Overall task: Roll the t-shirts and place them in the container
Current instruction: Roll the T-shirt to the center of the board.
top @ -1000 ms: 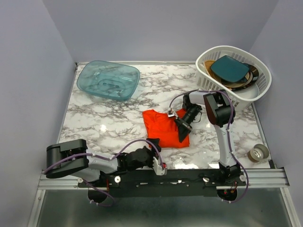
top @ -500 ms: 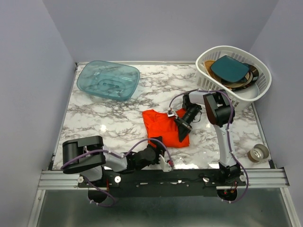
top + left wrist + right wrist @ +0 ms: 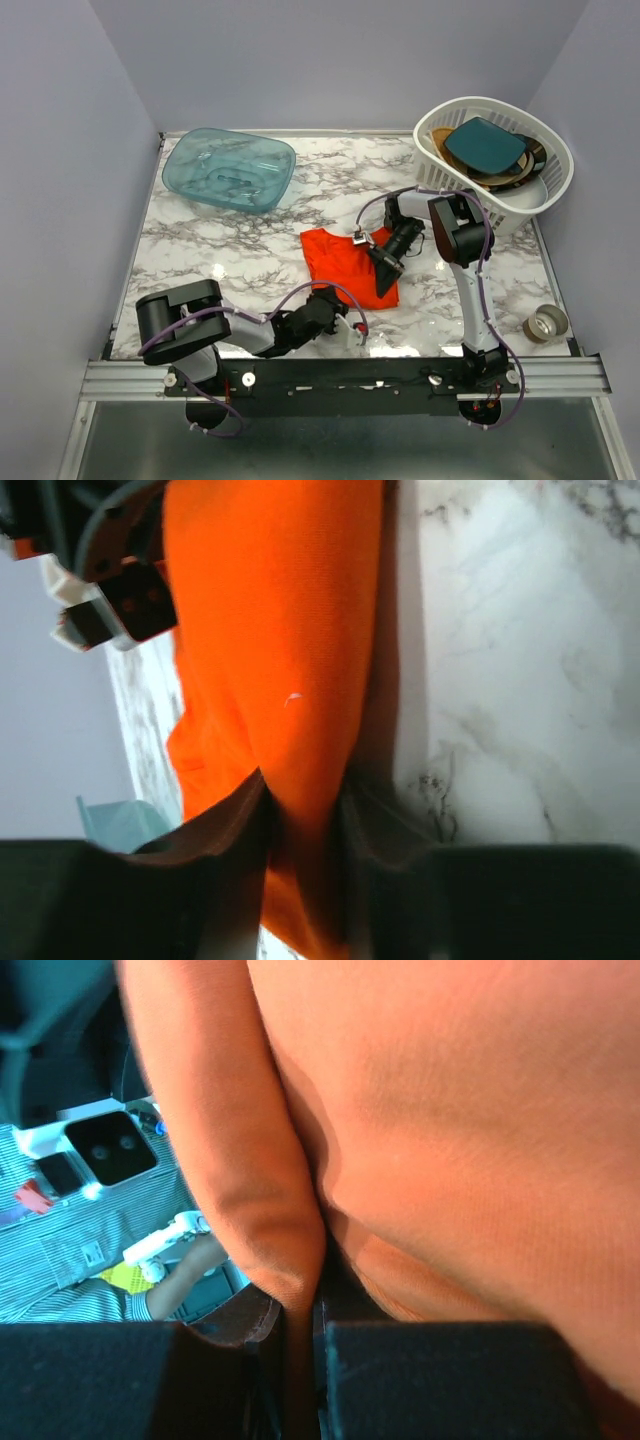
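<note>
Left jaws are closed on a fold at the near edge of the t-shirt (image 3: 345,262); in the left wrist view the thin cloth is gathered narrow between them. Right jaws are pressed together on another fold at the far right side of the cloth, and only orange fabric is seen between them in the right wrist view.

The t-shirt is found a little right of the middle of the desk (image 3: 230,250), between the two arms. It is laid as a small, flattened, folded patch. No roll is seen in it. It is judged that some folding is done, while the rolling itself is not yet begun and all of it is left.

Little room is given at the near side, because the cloth is near the front edge of the desk and the left arm (image 3: 250,335) is stretched low along it. Much bare marble is offered to the left and behind, up to the teal tub (image 3: 230,168) in the far left corner. On the right, the white basket (image 3: 545,205) with dishes is placed just behind the right arm (image 3: 470,290). A metal cup (image 3: 546,322) is set at the front right, well apart from the cloth.
</note>
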